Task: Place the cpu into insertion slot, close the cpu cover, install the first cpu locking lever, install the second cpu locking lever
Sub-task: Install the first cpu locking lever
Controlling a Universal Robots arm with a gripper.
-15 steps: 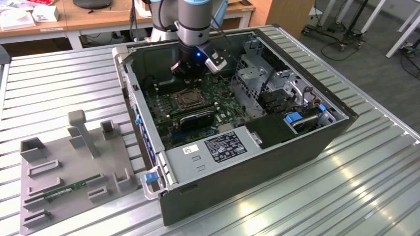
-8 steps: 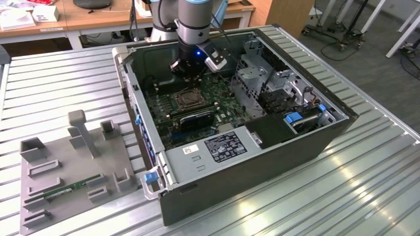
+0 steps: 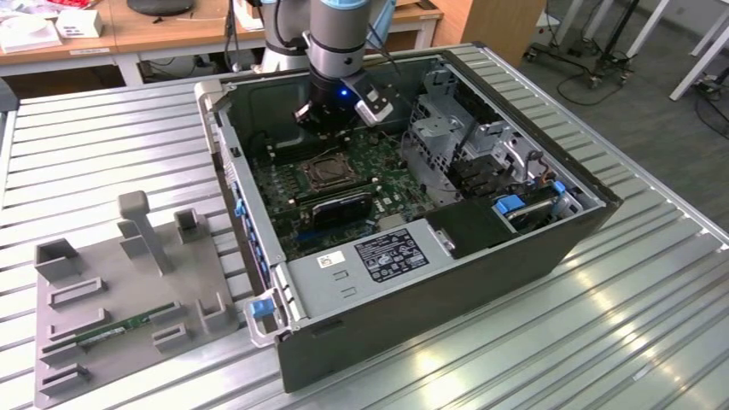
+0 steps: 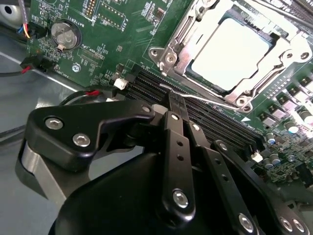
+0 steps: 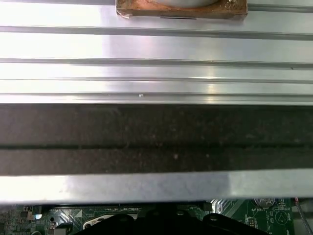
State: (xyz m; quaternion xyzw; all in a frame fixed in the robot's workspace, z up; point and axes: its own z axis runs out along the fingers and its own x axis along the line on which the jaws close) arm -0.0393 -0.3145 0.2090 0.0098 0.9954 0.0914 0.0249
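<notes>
Hand [image 4: 173, 98] — closed, fingers drawn together, with the tips close to the black memory slots [image 4: 146, 87] and at one end of a thin wire lever [image 4: 210, 99]. Whether the tips pinched that lever could not be told. Just beyond was the socket, where the cpu [image 4: 230, 51] sat flat. Its pale top showed through the square opening of the cover [image 4: 182, 34], which lay shut over it. Socket and slots sat on a green board [image 4: 107, 49] that also carried a coin cell [image 4: 65, 33]. In the exterior view the arm [image 3: 336, 43] reached down into an open case [image 3: 456, 290] on a ribbed metal bench [image 3: 114, 137]. A grey fixture [image 3: 108, 273] — holding a memory stick [image 3: 114, 329] — lay on the bench beside the case, to the exterior view's left.
</notes>
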